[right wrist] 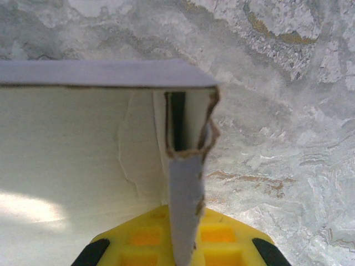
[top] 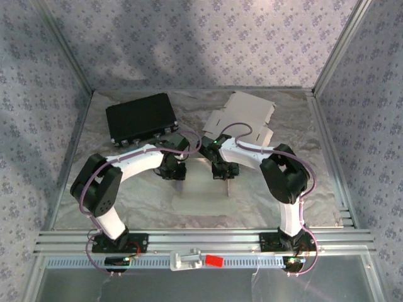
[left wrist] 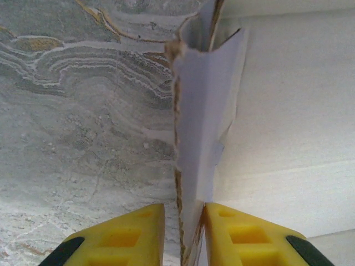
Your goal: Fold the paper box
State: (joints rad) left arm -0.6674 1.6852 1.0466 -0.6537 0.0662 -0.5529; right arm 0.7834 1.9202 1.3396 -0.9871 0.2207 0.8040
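Found the paper box [top: 201, 198] half-formed at the middle of the marbled table [top: 327, 151], low and pale, with an arm at each end. Saw plain white card on its inside in both wrist views. Caught the left gripper [top: 171, 168] straddling a standing wall at the box's left end with its jaws slightly parted. Made out, in the left wrist view, a sliver of table between one yellow finger [left wrist: 127, 235] and the card's ragged brown edge. Found the right gripper [top: 223, 170] clamped tight on the wall at the right end, with the card rising straight up from between its yellow pads [right wrist: 144, 235]. Got from the right wrist view a dark hollow slot where that wall doubled over at the corner. Picked out from overhead a closed black case [top: 140, 117] at the far left (contents hidden). Noted a flat, unfolded card blank [top: 242, 113] at the far right, just beyond the arms.
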